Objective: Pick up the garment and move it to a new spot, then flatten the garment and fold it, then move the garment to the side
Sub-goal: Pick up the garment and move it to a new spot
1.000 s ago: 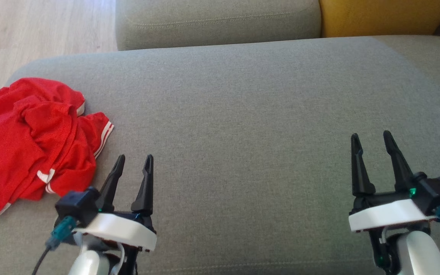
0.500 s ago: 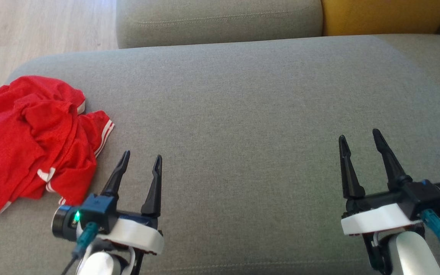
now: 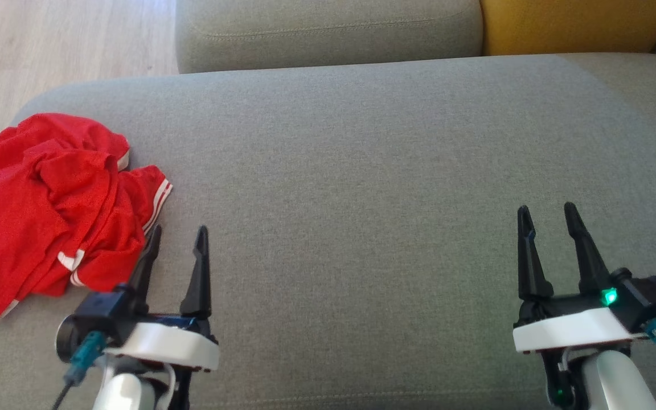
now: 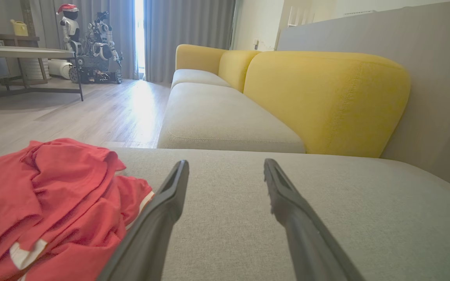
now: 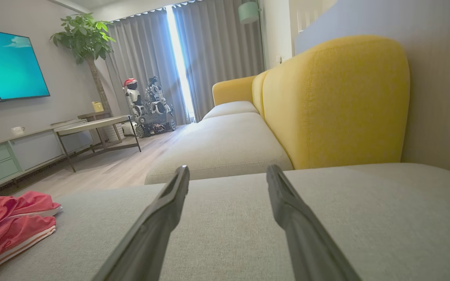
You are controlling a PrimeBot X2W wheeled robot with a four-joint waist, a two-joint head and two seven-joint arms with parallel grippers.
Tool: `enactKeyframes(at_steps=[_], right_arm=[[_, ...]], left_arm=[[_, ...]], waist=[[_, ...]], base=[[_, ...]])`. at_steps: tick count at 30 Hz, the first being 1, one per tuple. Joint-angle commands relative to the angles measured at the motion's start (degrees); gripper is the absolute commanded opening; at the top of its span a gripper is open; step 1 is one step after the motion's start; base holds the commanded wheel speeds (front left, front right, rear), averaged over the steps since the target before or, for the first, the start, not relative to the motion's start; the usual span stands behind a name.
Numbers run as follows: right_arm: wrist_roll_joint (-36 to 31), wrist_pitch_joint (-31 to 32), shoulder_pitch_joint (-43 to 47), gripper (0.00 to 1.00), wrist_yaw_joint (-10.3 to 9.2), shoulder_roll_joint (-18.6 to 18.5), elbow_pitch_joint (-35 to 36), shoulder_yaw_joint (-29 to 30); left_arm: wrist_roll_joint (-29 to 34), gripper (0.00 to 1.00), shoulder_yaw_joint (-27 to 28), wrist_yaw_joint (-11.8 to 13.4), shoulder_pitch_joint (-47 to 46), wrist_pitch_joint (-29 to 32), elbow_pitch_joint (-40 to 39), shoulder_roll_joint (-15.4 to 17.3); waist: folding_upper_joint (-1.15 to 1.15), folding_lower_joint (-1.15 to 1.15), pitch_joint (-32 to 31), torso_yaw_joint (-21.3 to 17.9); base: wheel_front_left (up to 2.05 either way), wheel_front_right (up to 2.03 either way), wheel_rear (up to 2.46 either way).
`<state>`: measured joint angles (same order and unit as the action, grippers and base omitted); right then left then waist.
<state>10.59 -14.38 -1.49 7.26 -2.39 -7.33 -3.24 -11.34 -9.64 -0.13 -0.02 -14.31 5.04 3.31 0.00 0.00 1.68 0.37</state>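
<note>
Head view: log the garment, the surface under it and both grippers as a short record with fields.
item: red garment, white stripes, crumpled, unfolded
surface: grey sofa cushion, garment at its left end
left arm: left gripper open, holding nothing, close beside the garment's edge; contact unclear
right arm: right gripper open, holding nothing, over bare cushion far from the garment
task stage: garment not yet picked up

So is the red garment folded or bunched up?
Bunched up: the red garment lies in a rumpled, creased heap on the cushion.
</note>
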Motion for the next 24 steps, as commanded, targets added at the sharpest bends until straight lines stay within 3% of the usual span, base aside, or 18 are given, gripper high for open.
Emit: enactKeyframes(at_steps=[1, 5, 14, 24], right_arm=[[0.59, -0.62, -0.60, 1.00, 0.23, -0.49, 1.39, -1.38], [1.71, -0.62, -0.88, 1.00, 0.23, -0.49, -0.28, -1.62], [1.34, -0.62, -1.31, 1.00, 0.23, -0.49, -1.39, -1.63], [1.23, -0.62, -0.99, 1.00, 0.23, -0.49, -0.97, -2.60]], left_arm=[[-0.11, 1.00, 2.28, -0.29, -1.43, -0.69, -1.58, -0.12], [-0.47, 1.00, 3.66, -1.81, -1.38, -0.69, 0.02, -0.38], [-2.30, 1.00, 2.47, -1.82, -1.72, -0.69, 1.62, -0.42], [-2.73, 1.00, 3.36, -1.53, -2.71, -0.69, 1.92, -0.43]], waist=[[0.00, 0.00, -0.01, 0.02], [0.00, 0.00, -0.04, 0.07], [0.00, 0.00, -0.10, 0.40], [0.00, 0.00, 0.18, 5.40]], base=[[0.00, 0.00, 0.00], [0.00, 0.00, 0.00], [0.00, 0.00, 0.00], [0.00, 0.00, 0.00]])
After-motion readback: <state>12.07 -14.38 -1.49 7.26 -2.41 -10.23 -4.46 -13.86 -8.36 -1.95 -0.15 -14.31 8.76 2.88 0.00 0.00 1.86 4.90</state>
